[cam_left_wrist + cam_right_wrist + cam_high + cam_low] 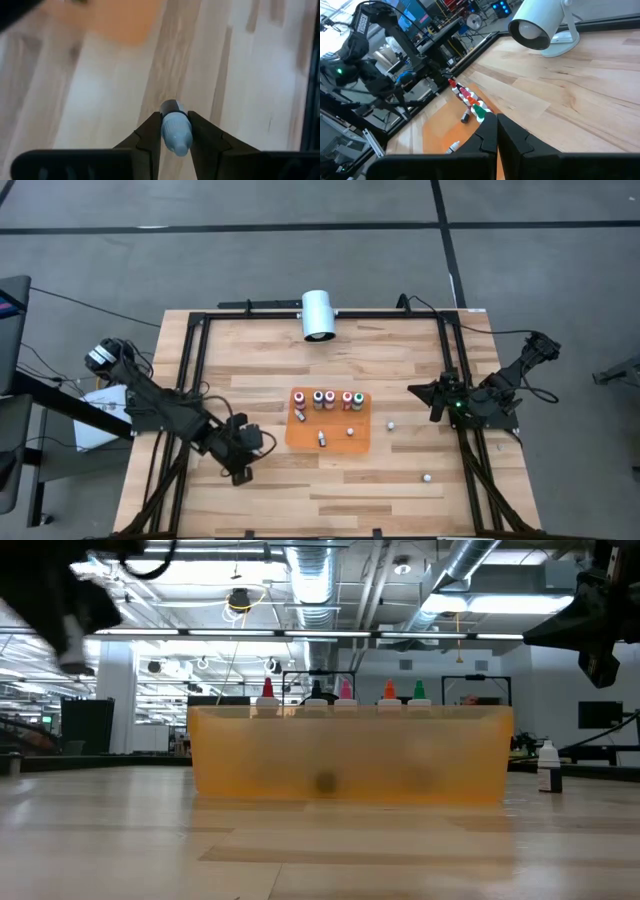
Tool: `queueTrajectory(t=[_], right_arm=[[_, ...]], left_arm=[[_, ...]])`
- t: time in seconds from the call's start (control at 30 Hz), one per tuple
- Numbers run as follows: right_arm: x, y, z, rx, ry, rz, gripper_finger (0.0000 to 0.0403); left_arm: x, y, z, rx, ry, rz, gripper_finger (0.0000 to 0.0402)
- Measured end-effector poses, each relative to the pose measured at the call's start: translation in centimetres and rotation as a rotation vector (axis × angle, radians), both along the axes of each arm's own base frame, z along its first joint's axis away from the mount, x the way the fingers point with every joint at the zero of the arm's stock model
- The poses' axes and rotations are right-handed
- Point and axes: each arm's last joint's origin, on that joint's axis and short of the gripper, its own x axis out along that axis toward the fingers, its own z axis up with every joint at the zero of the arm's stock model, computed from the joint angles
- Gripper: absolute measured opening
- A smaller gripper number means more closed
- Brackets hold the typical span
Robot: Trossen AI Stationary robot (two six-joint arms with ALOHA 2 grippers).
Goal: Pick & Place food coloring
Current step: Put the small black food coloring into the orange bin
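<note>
I count five food coloring bottles (318,398) upright, two lying (322,439), one in my left claw (175,120), three small white things (392,423) toward four o'clock, one orange mat (340,444), one white cylinder (319,315).

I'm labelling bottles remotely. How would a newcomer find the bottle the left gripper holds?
Start at the orange mat mid-table, then go to the left gripper off its near-left corner. Clamped between its fingers is a white-capped food coloring bottle, the only bottle off the table.

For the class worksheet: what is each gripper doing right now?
Left gripper: shut on a food coloring bottle.
Right gripper: shut, holding nothing.
</note>
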Motion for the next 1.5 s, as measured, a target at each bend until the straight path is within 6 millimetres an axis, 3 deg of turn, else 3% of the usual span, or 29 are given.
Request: queueTrajectory(t=[0.33,0.6,0.9,1.13,1.33,1.5], right_arm=[[0.0,0.0,0.0,0.0,0.0,0.0,0.0001],[0.0,0.0,0.0,0.0,0.0,0.0,0.0001],[0.0,0.0,0.0,0.0,0.0,-0.001,0.0001],[0.0,0.0,0.0,-0.001,0.001,0.0,0.0001],[0.0,0.0,-0.1,-0.005,0.007,0.0,0.0001],[0.0,0.0,-0.1,-0.013,0.01,0.002,0.0001]], left_arm=[[3.7,2.8,5.2,0.101,-0.172,-0.083,0.0074],[5.3,4.7,6.2,0.15,-0.196,-0.066,0.0074],[10.3,3.5,4.1,0.242,-0.096,-0.175,0.0075],[14.5,4.0,2.1,0.34,0.083,-0.269,0.0075],[16.2,5.1,-0.8,0.33,0.197,-0.283,0.0075],[16.5,5.2,-1.9,0.337,0.231,-0.297,0.0075]])
